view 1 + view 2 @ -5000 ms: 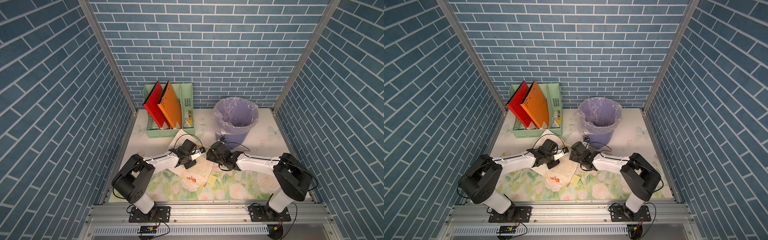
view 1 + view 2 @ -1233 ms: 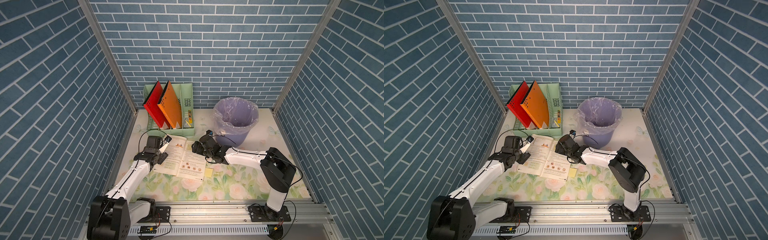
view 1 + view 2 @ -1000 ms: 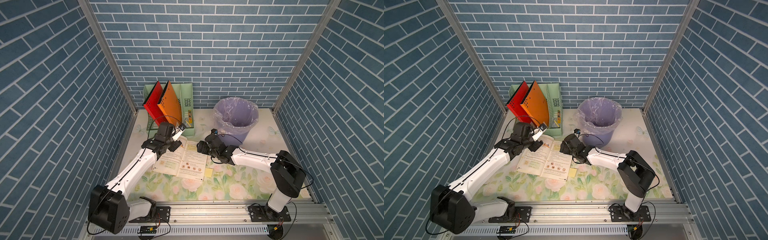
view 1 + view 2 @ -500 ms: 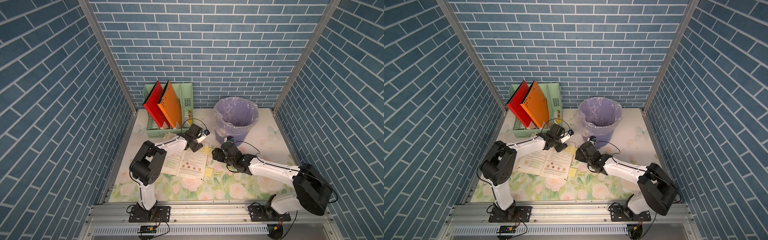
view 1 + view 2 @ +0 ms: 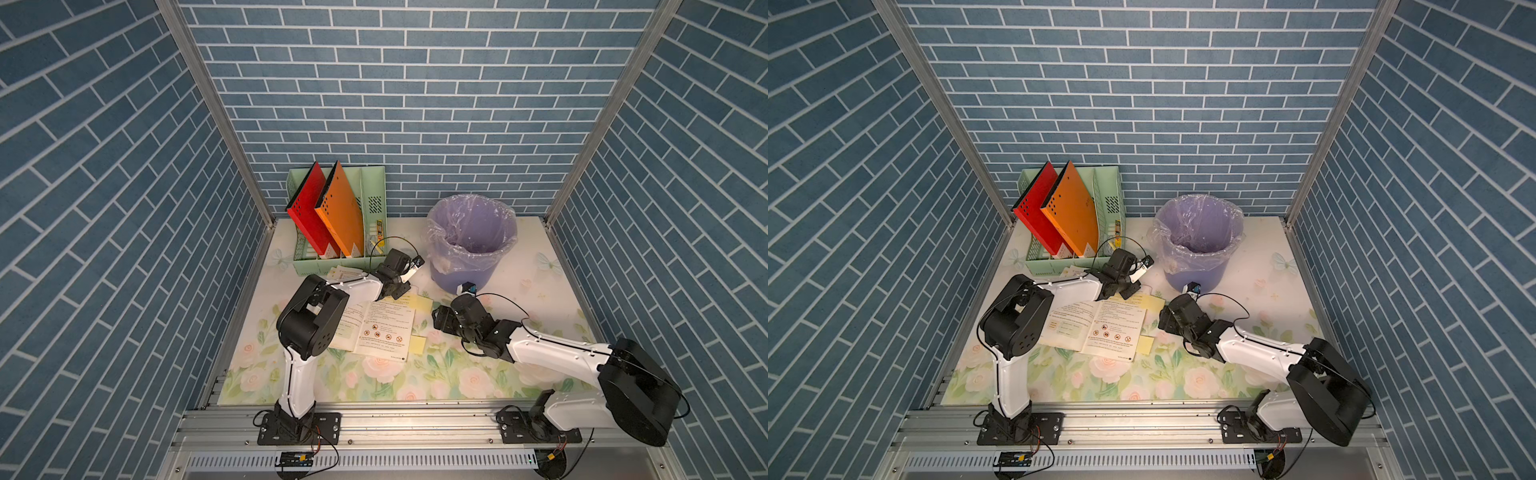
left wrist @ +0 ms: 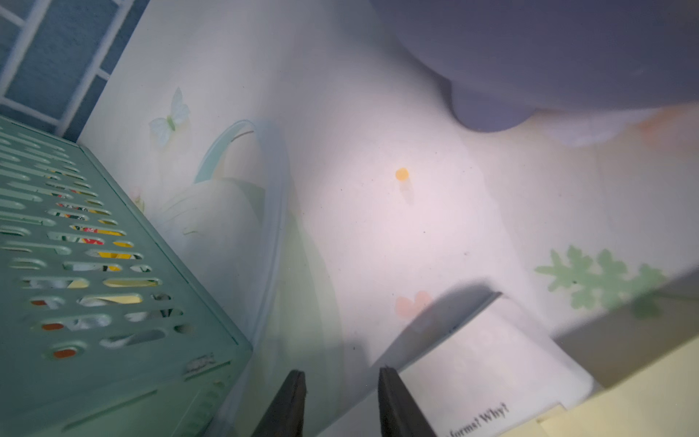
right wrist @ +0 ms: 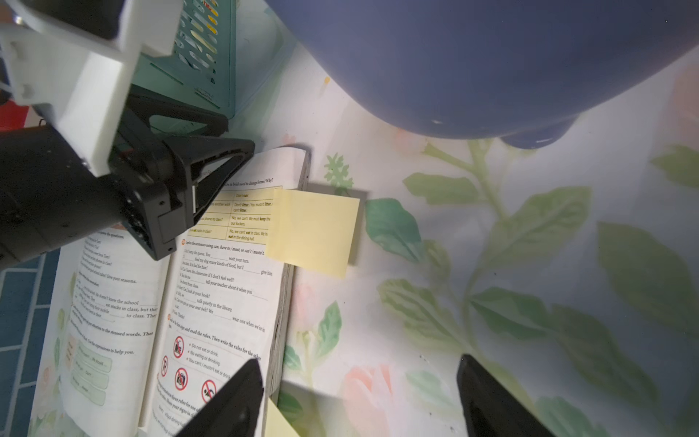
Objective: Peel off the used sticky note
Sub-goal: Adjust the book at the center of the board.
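As the nearly closed left gripper [image 6: 340, 376] moved above the book's top edge, the spread right gripper [image 7: 359, 363] next had to pinch the sticky note [image 7: 314, 230].

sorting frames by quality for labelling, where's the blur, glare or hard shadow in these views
Left wrist view: hazy and soft throughout, a bright patch on the tablecloth, the bin a blur. Right wrist view: book print sharp, the sticky note throws a hard shadow, the bin is out of focus. Both top views: even light, sharp.
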`<action>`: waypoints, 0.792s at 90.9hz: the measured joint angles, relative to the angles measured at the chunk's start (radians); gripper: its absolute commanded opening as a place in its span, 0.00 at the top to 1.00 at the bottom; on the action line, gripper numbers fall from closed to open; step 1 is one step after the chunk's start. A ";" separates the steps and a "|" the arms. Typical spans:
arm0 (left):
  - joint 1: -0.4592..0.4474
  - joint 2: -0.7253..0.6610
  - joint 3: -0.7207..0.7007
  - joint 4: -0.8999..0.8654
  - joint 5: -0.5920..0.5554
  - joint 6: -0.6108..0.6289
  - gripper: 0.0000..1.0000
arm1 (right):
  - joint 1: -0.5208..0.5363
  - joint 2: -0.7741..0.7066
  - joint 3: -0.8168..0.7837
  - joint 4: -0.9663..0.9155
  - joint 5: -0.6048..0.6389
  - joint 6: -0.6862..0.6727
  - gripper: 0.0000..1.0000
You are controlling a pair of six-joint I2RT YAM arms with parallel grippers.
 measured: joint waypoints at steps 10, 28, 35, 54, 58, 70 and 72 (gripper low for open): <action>-0.003 0.000 -0.016 0.002 -0.002 0.013 0.66 | 0.000 -0.021 -0.027 0.014 -0.016 -0.001 0.18; -0.004 -0.044 -0.080 0.017 0.023 0.031 0.69 | -0.011 -0.041 -0.062 0.053 -0.059 -0.005 0.18; -0.006 -0.072 -0.109 0.000 0.042 0.042 0.69 | -0.018 -0.047 -0.079 0.064 -0.070 -0.006 0.18; -0.013 -0.132 -0.172 -0.046 0.105 0.054 0.71 | -0.026 -0.054 -0.107 0.085 -0.090 -0.008 0.18; -0.013 -0.156 -0.200 -0.056 0.119 0.056 0.71 | -0.028 -0.054 -0.109 0.093 -0.095 -0.008 0.18; -0.014 -0.254 -0.299 -0.101 0.167 0.068 0.70 | -0.047 -0.047 -0.112 0.132 -0.121 -0.008 0.18; -0.014 -0.272 -0.315 -0.111 0.175 0.069 0.70 | -0.050 -0.041 -0.112 0.142 -0.127 -0.008 0.19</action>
